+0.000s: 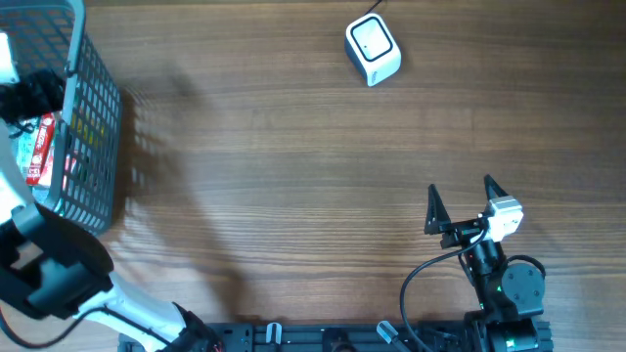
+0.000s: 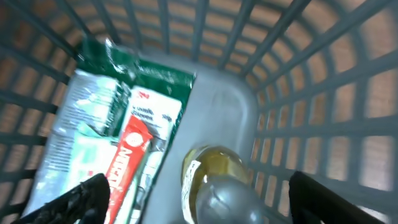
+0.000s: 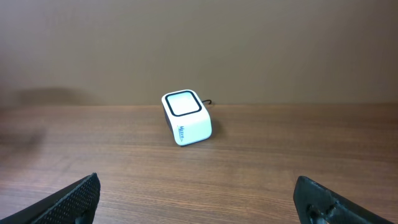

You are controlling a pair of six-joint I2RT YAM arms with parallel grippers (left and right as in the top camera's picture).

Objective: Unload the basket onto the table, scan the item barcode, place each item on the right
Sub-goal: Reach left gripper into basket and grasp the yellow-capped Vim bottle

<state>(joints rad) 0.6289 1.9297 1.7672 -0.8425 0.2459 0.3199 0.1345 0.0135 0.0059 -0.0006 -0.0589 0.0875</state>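
The left fingers stand wide apart, down inside the grey mesh basket, gripping nothing. In the left wrist view one dark tip shows at the lower left corner and the other at the lower right. Between them, closer to the picture's middle than to either tip, lies a bottle of yellowish liquid with a pale grey cap, its cap end toward the camera. Neither tip touches it. Just beside the bottle, on the side of the tip at lower left, lies a red pack with white lettering. It rests on a green-and-white packet that reaches on toward the far wall of the basket. The picture is blurred, so the small print on these items cannot be read and no barcode can be made out.

The right fingers are also spread wide with nothing between them, hovering well above the wooden bench near its front edge. Straight ahead of them, well apart, the white barcode scanner sits on the bench with its dark-framed window facing up. The basket stands at the opposite end of the bench from these fingers.
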